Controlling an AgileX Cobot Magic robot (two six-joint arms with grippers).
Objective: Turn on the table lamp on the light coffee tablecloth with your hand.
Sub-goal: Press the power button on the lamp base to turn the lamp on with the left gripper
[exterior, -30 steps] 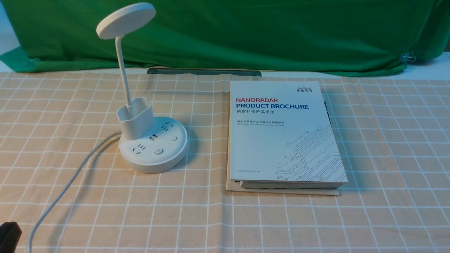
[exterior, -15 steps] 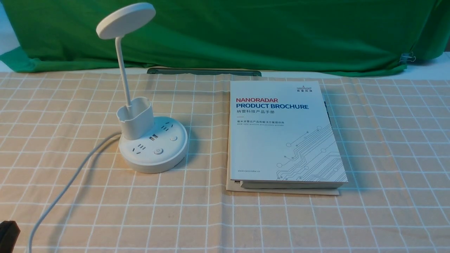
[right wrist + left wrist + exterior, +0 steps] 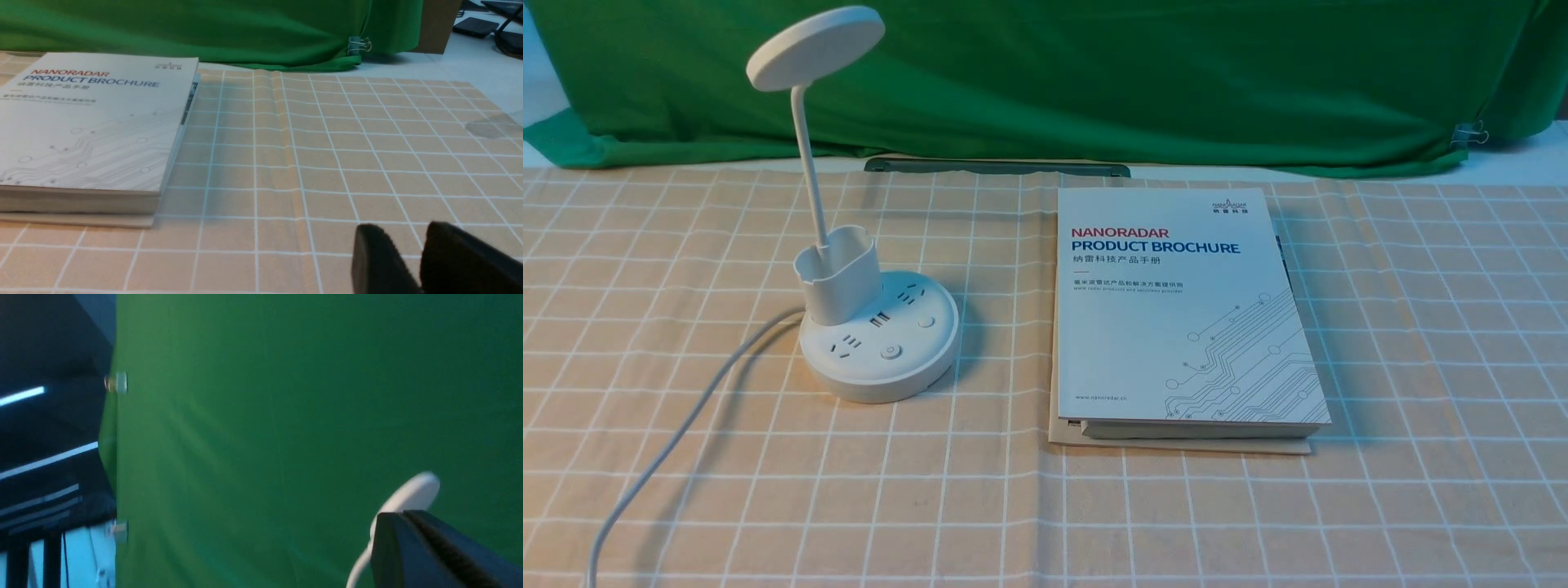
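Note:
The white table lamp [image 3: 879, 343] stands on the left of the light coffee tablecloth [image 3: 1013, 506], with its disc head [image 3: 815, 45] unlit, a pen cup, a round socket base with a button [image 3: 891, 353], and a cord [image 3: 670, 433] running to the front left. Neither gripper shows in the front view. In the left wrist view my left gripper [image 3: 402, 514] is shut and empty, raised, with the lamp head [image 3: 412, 492] blurred just beyond its tips. In the right wrist view my right gripper [image 3: 402, 230] is low over the cloth [image 3: 327, 163], its jaws slightly parted and empty.
A white "NANORADAR PRODUCT BROCHURE" book [image 3: 1176, 310] lies right of the lamp on a brown sheet; it also shows in the right wrist view [image 3: 94, 122]. A green backdrop cloth [image 3: 1094, 73] hangs along the back. A dark flat bar [image 3: 996, 167] lies at the cloth's far edge.
The dark part of my left arm at the front view's bottom-left corner has moved out of that view. The lamp and the brochure have not moved.

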